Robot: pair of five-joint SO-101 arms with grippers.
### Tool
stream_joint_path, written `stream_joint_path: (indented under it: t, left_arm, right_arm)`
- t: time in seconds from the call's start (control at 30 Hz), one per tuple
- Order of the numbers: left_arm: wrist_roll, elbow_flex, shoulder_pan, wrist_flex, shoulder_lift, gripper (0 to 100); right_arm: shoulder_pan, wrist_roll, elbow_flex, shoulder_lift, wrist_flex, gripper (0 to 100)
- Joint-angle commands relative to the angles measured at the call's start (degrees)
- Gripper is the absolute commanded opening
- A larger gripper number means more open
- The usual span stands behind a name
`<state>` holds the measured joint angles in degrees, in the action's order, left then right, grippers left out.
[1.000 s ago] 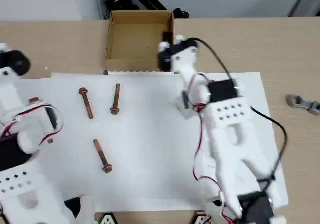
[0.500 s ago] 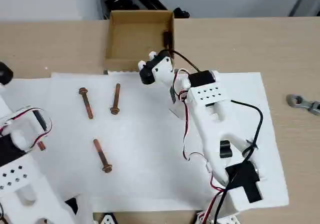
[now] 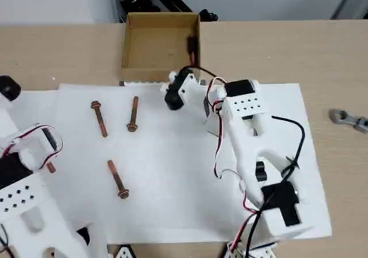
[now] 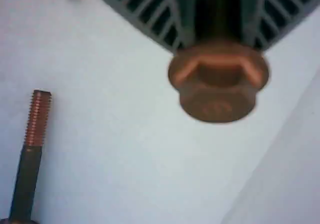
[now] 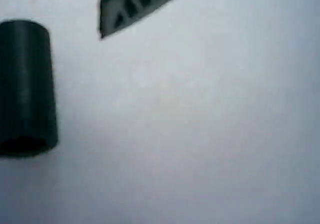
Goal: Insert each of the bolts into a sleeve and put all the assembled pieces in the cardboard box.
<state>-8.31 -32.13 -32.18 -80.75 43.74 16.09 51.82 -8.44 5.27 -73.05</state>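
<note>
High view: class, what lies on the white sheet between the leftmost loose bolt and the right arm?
In the high view, another bolt lies between them, touching neither; otherwise bare sheet.

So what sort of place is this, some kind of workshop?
Probably a robotics lab bench: a left arm and a right arm with bare wiring stand at a wooden table, loose bolts lie on a white sheet, and a cardboard box sits just beyond it.

An open brown cardboard box [image 3: 125, 46] holds one dark sleeved bolt [image 3: 192, 44] against its right wall. Before it three copper-coloured flanged bolts [image 3: 99, 118] [image 3: 133, 114] [image 3: 117, 178] lie flat, two near, one farther; the left gripper [image 4: 218, 9] clamps a fourth bolt [image 4: 218, 79], and a black cylindrical sleeve [image 5: 25, 87] lies on its side
</note>
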Motion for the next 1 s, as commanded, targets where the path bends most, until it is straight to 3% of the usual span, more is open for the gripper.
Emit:
stream_joint_path:
  t: [0.0,0.33,0.97]
  left_arm:
    - [-0.09,0.75,-0.09,1.58,1.41,1]
    - [-0.09,0.66,-0.09,2.37,1.41,1]
    - [-0.09,0.48,0.0,2.37,1.41,1]
  right_arm:
    - [-1.89,4.13,4.13,3.47,-2.42,16.1]
    - [-2.59,3.87,15.91,12.7,-2.77,16.2]
    - [0.04,4.22,11.43,14.29,-2.24,16.2]
